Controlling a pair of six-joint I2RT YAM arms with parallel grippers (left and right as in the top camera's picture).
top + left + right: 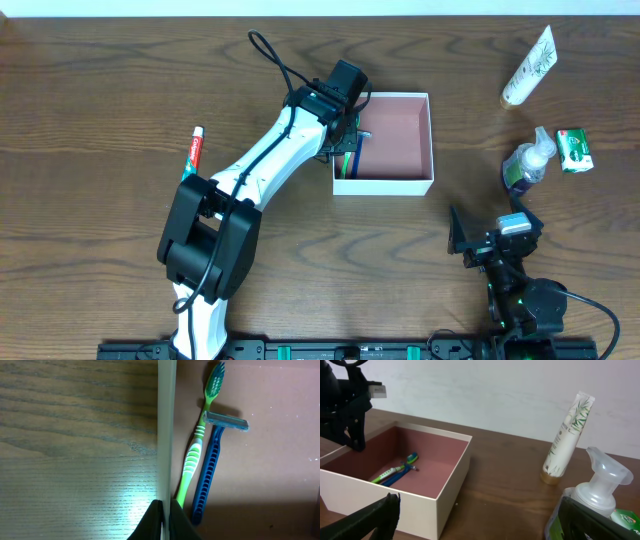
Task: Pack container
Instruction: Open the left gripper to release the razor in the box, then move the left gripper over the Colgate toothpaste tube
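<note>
The container (384, 185) is a shallow white box with a dusty-pink floor at the table's middle back. A green toothbrush (194, 455) and a blue razor (209, 467) lie side by side along its left wall (167, 430). My left gripper (346, 142) reaches over that wall, and its black jaws are shut on the thin white wall (166, 520), one finger outside and one inside. My right gripper (492, 232) hovers low at the front right, open and empty, facing the container's corner (454, 477).
A toothpaste tube (193, 152) lies left of the left arm. At the back right stands a lotion tube (528, 68). A clear pump bottle (528, 160) and a small green soap box (574, 150) sit just beyond my right gripper.
</note>
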